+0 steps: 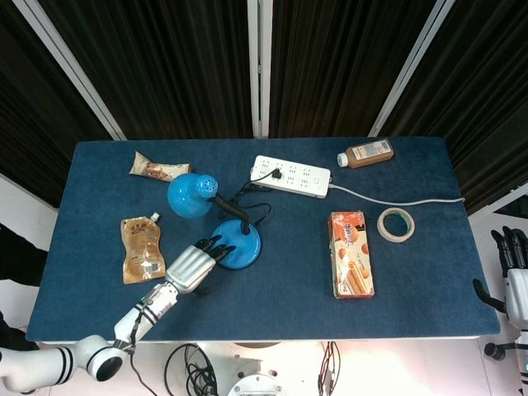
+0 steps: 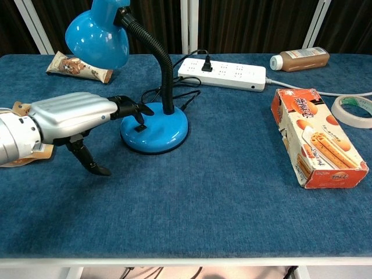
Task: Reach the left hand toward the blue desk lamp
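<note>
The blue desk lamp stands left of the table's middle, with its round base (image 1: 238, 245) (image 2: 156, 131), a black flexible neck and a blue shade (image 1: 190, 195) (image 2: 97, 38) leaning left. My left hand (image 1: 195, 266) (image 2: 75, 118) is silver with black fingers. It lies at the base's left edge, fingers apart, fingertips (image 2: 139, 110) over the base's rim; the thumb points down to the cloth. It holds nothing. My right hand (image 1: 512, 268) hangs off the table's right edge, fingers extended upward.
A white power strip (image 1: 290, 176) with the lamp's cord sits behind the lamp. An orange snack box (image 1: 351, 253), tape roll (image 1: 396, 223) and brown bottle (image 1: 365, 153) are on the right. An orange pouch (image 1: 140, 249) and a snack bar (image 1: 152, 168) lie left.
</note>
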Robot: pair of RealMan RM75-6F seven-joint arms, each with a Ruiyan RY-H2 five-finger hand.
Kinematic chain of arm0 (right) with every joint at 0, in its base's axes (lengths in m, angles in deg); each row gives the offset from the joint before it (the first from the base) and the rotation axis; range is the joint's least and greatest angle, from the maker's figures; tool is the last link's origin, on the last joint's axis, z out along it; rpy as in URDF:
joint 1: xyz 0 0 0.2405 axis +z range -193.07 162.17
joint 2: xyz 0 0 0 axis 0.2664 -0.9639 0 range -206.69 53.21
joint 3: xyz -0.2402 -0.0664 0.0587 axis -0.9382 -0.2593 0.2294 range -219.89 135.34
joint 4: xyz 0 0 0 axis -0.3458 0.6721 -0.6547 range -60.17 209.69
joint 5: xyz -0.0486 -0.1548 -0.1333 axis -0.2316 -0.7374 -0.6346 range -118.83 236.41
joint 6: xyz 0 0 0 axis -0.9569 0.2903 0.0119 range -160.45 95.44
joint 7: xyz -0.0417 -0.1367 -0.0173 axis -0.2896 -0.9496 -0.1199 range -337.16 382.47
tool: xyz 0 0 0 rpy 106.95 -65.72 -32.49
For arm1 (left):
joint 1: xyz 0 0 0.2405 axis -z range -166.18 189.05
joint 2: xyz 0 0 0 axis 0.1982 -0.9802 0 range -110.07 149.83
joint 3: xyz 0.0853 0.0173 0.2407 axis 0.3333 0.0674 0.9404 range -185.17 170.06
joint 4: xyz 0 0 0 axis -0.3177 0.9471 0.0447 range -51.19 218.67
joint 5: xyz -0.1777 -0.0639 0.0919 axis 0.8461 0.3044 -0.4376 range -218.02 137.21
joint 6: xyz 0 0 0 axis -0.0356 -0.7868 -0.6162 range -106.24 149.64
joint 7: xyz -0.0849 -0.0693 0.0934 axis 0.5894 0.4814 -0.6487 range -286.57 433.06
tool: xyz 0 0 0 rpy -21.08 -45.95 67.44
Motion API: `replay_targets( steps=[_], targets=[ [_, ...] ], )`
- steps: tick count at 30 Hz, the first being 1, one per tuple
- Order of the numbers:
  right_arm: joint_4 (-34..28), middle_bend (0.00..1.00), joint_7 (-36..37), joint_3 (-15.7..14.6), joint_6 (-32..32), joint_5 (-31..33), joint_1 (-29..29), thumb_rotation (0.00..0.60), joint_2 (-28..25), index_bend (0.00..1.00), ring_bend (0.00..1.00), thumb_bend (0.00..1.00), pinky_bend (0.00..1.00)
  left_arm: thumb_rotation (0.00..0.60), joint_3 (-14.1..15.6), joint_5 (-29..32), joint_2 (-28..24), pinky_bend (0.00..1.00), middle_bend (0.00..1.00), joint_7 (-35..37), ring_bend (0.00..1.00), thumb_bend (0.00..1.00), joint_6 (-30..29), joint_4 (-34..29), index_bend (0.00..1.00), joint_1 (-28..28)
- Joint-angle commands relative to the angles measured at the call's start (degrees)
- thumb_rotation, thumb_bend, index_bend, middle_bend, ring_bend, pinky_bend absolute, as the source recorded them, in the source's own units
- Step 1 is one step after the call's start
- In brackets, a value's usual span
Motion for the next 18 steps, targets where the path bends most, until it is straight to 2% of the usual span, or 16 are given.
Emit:
replay_targets(
  steps=[1, 6, 11, 14, 18],
  targets=[
    [-0.1, 0.0, 0.2, 0.1, 0.2, -0.2, 0.0, 0.6, -0.1, 0.0, 0.0, 0.22, 0.0, 0.6, 1.3, -1.4, -3.9, 0.21, 0.17, -2.1, 0.02, 0.07, -4.7, -3.6, 0.12, -2.8],
    [0.0, 0.0, 0.5, -0.1, 0.7, -0.7, -0.2, 0.6, -0.4, 0.0, 0.0, 0.22, 0.0, 0.6, 3.9, -0.1, -12.8, 0.21, 0.17, -3.3, 0.03, 0.07, -14.4, -8.6, 0.17, -10.4],
    [0.2, 0.0, -0.5, -1.1, 0.4, -2.0, -0.3, 0.6, -0.6, 0.0, 0.0, 0.22, 0.0, 0.6, 3.7, 0.2, -19.0, 0.21, 0.15, -0.5, 0.03, 0.07, -25.8, -6.5, 0.17, -17.8],
    [0.3, 0.0, -1.7, -1.7, -0.1, -2.5, -0.2, 0.6, -0.4, 0.0, 0.0, 0.22, 0.0, 0.6, 3.4, -1.9, -20.7, 0.19, 0.12, 2.5, 0.02, 0.07, -30.3, -4.5, 0.17, -20.1],
    [0.3, 0.0, -2.6, -2.0, -0.7, -2.6, 0.0, 0.6, 0.4, 0.0, 0.0, 0.21, 0.0, 0.6, 2.9, -1.7, -22.1, 0.17, 0.08, 8.9, 0.0, 0.06, -31.0, -4.8, 0.14, -21.7]
  ],
)
